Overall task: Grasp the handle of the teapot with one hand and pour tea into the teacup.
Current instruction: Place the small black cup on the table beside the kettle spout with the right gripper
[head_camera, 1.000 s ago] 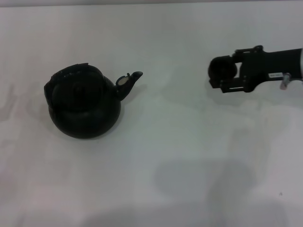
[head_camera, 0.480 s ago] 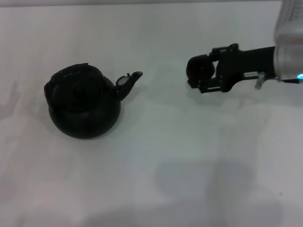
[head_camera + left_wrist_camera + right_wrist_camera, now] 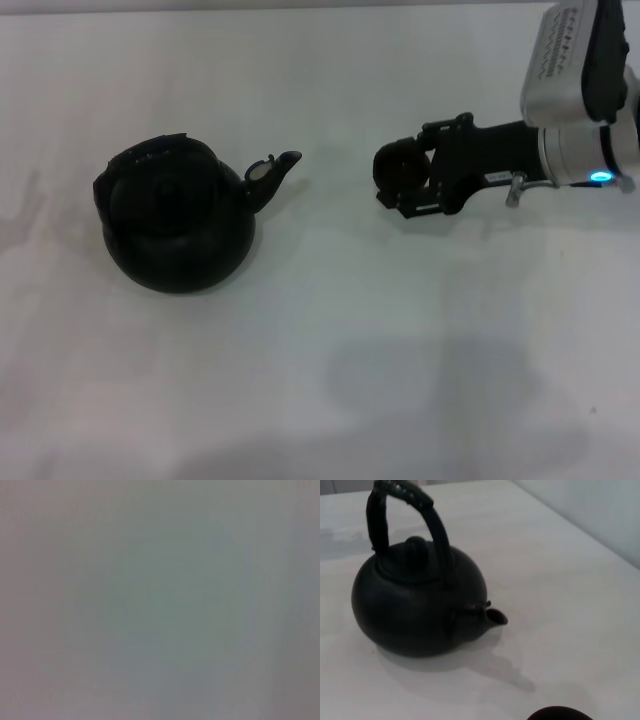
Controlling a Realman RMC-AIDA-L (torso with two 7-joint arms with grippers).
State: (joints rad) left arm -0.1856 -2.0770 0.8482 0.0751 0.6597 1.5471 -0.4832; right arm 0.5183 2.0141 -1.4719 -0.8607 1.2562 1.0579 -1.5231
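Note:
The matte-black teapot (image 3: pixel 178 225) stands upright at the left of the white table, its spout (image 3: pixel 276 170) pointing right. Its arched handle (image 3: pixel 150 152) stands up over the knobbed lid. The right wrist view shows the teapot (image 3: pixel 420 615) and handle (image 3: pixel 402 495) from the side. My right gripper (image 3: pixel 408 188) reaches in from the right and is shut on the small dark teacup (image 3: pixel 398 165), to the right of the spout and apart from it. The cup's rim (image 3: pixel 560 714) shows in the right wrist view. No tea is visible. My left gripper is out of view.
The white table (image 3: pixel 320 340) carries only the teapot. My right arm's white-and-black forearm (image 3: pixel 575 110) comes in at the upper right. The left wrist view shows only a blank grey surface.
My right gripper has moved left with the teacup in it, closing about half of the gap toward the teapot's spout. The teapot has not moved.

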